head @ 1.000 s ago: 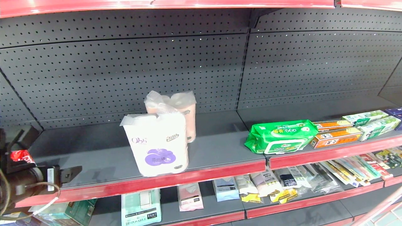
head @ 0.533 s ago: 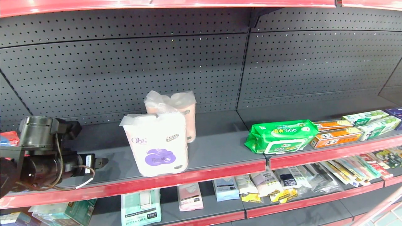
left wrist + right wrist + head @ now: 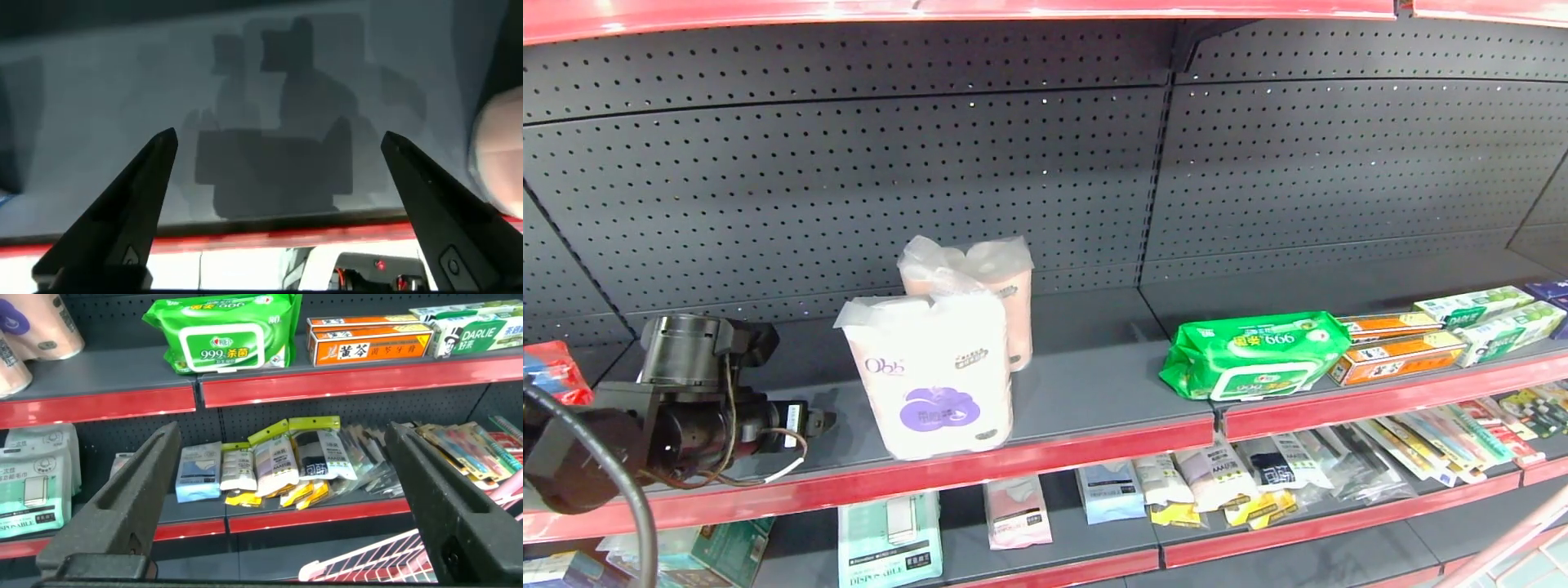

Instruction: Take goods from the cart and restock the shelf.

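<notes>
The left gripper was wide open and held nothing. Its two dark fingers stood far apart above the grey shelf board. In the head view it sat low at the left end of that shelf, near a white pack of toilet paper with a purple picture on it, but not touching it. The white pack stood upright at the front edge, right by the red strip. Close behind it stood a pink pack of rolls in clear wrap. Well off to the right a green pack of wet wipes lay flat near the front edge of the next board. Just beside it lay two orange boxes, and past those some green-and-white boxes. The right gripper was open too, with nothing in it — it faced the shelves lower down. Between its fingers were small packets on the shelf under the wipes. A bit of pink-and-white wire cart sat below them.
</notes>
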